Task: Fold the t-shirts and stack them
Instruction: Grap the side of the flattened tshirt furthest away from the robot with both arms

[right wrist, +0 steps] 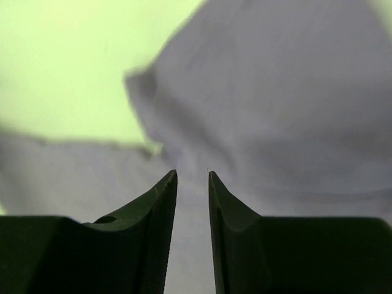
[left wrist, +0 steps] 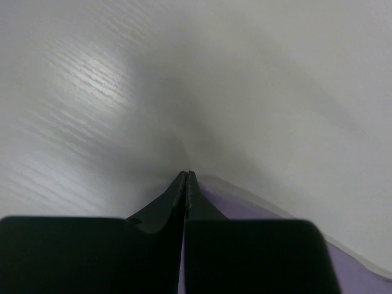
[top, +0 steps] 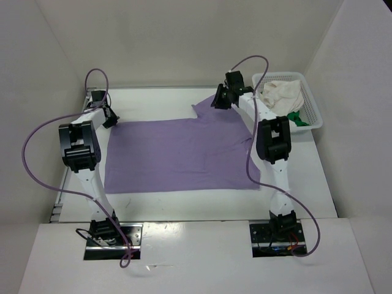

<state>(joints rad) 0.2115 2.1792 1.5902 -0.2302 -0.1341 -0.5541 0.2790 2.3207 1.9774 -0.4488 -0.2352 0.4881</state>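
Note:
The lavender t-shirt [top: 177, 156] lies spread flat on the white table, with a sleeve sticking out at its far right. My left gripper [top: 110, 120] is at the shirt's far left corner. In the left wrist view its jaws [left wrist: 185, 174] are pressed together, with a sliver of lavender cloth [left wrist: 245, 211] in and beside them. My right gripper [top: 218, 103] is over the far right sleeve. In the right wrist view it [right wrist: 192, 174] stands slightly open just above the lavender cloth [right wrist: 275, 110]. The cream t-shirt [top: 282, 95] and the green t-shirt [top: 298, 117] lie in the basket.
A white plastic mesh basket [top: 313, 101] stands at the far right of the table, next to the right arm. White walls close in the table at the back and on both sides. Purple cables loop off both arms.

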